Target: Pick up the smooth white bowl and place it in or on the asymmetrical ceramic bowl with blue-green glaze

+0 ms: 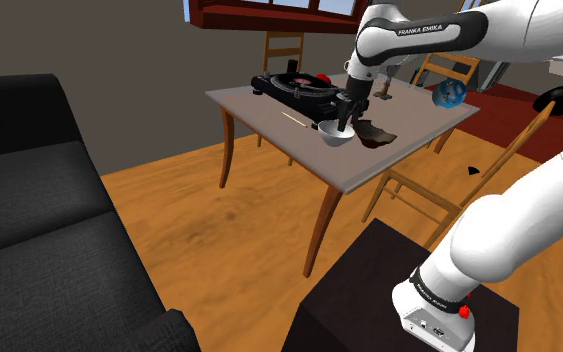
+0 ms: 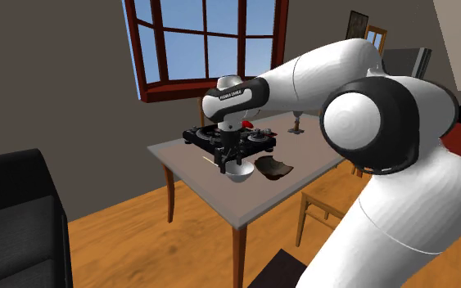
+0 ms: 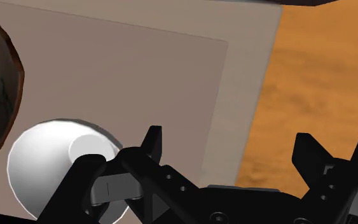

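**A:** What's laid out here?

**B:** The grey bench point(image 1: 414, 120) carries everything. The biggest thing on it is a black record player point(image 1: 294, 88). Take the white bowl point(image 1: 337, 136) as the centre of the dial in the shoulder view. The player is then at about eleven o'clock. A dark, brown-rimmed bowl point(image 1: 376, 135) sits just beside the white bowl at three o'clock. A small blue-green piece point(image 1: 449, 93) is well apart at two o'clock, near the bench's far corner.

**A:** Which one receives the bowl?

**B:** The blue-green piece fits by colour and the dark one by its lopsided shape. I can't settle that from these views.

**A:** And the tool?

**B:** The tool point(image 3: 229, 143) hangs low over the white bowl, spread apart and clasping nothing. In the wrist view the bowl lies outside one of the fingers point(image 3: 151, 143), not between the two.

**A:** How will the bowl handle?

**B:** I'd judge it stiff and light, smooth enough to slip, and likely to chip if knocked. The rim looks like the surest hold. Put one finger inside the wall and one outside, squeeze gently and lift it level.
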Controlling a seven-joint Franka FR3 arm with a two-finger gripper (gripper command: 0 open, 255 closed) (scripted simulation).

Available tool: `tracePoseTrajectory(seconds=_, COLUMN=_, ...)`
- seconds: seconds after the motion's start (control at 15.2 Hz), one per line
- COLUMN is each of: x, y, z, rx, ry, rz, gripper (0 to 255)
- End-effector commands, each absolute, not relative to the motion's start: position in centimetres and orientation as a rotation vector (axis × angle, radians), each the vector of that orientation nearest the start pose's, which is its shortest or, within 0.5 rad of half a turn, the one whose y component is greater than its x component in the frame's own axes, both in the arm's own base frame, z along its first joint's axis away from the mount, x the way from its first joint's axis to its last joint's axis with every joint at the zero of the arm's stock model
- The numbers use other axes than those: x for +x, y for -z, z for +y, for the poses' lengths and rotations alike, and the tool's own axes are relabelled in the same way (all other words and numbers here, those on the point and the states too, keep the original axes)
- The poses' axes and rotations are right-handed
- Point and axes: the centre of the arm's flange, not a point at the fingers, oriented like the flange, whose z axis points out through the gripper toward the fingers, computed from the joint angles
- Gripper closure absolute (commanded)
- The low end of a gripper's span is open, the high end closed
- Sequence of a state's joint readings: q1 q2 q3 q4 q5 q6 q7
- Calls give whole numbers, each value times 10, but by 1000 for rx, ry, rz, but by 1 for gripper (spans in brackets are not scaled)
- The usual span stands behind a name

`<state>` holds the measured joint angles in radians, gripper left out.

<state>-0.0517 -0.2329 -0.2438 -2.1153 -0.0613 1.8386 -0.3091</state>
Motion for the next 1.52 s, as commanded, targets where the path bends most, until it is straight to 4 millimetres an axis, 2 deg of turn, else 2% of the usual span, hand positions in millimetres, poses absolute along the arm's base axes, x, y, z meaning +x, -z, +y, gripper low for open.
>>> tracePoseTrajectory(seconds=0.0, x=473, y=-495, z=-167, rx=-3141, ry=-69, rz=-85, gripper=0)
tracePoseTrajectory(seconds=0.59, x=554, y=-456, z=-229, rx=-3189, ry=-37, rz=-189, gripper=0)
tracePoseTrajectory(seconds=1.06, x=553, y=-419, z=-231, rx=-3189, ry=-37, rz=-189, gripper=0)
tracePoseTrajectory(seconds=1.45, x=553, y=-416, z=-231, rx=-3189, ry=-37, rz=-189, gripper=0)
